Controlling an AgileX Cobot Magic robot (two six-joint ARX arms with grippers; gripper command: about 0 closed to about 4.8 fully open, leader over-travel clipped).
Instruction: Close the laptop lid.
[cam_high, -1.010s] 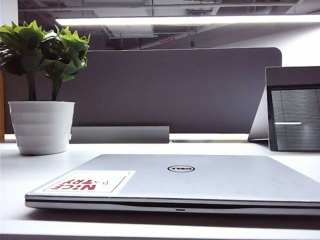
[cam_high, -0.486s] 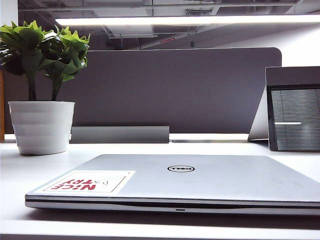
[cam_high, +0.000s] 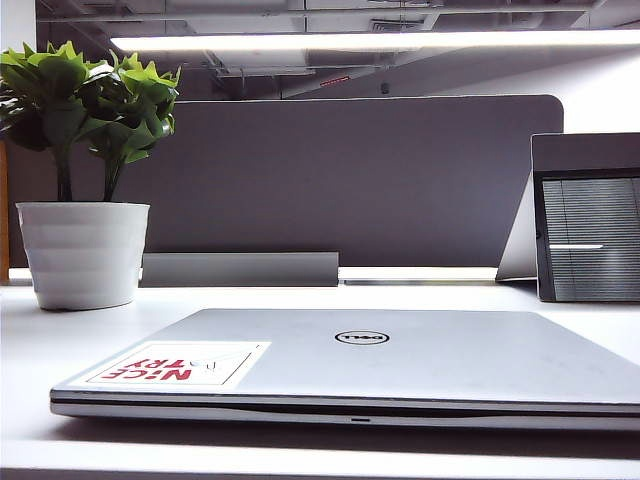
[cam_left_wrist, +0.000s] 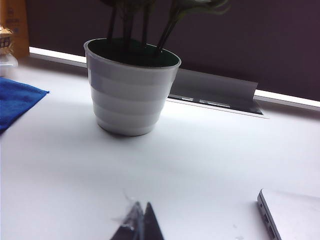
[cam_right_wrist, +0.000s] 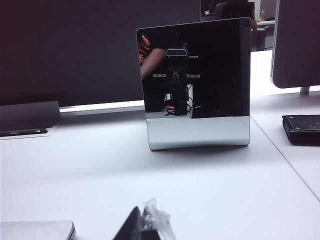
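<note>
My left tool (cam_left_wrist: 140, 222) sat low over the worktop (cam_left_wrist: 200, 165), tips together, empty; my right tool (cam_right_wrist: 145, 222) likewise pinched shut on nothing. The laptop lid (cam_high: 400, 355) already lay flat on its base, long axis across the worktop, between both tools, a corner near each. Neither touched it.

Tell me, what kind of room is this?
Probably an office: a closed silver laptop lid on a white desk, a dark-grey desk divider, and a potted plant.
</note>
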